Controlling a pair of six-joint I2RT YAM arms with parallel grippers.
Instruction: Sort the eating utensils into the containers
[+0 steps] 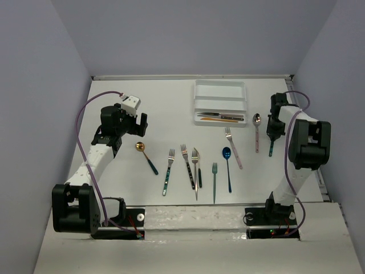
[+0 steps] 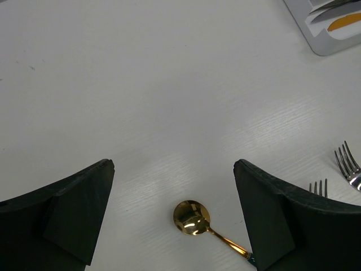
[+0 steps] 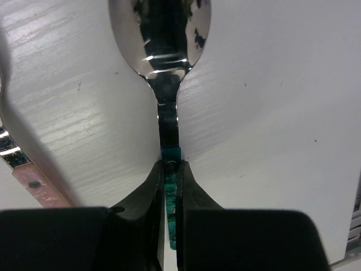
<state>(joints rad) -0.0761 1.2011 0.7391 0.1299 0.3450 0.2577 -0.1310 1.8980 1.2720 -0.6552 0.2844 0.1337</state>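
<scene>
One teal-handled spoon (image 3: 161, 34), right of the tray (image 1: 220, 91), was pinched at its handle by the right gripper (image 3: 170, 165); the pick-up step was judged in hand; a lift and carry to a tray compartment would be called for next; the left gripper (image 2: 174, 165) was held spread above a gold spoon (image 2: 192, 217).
</scene>
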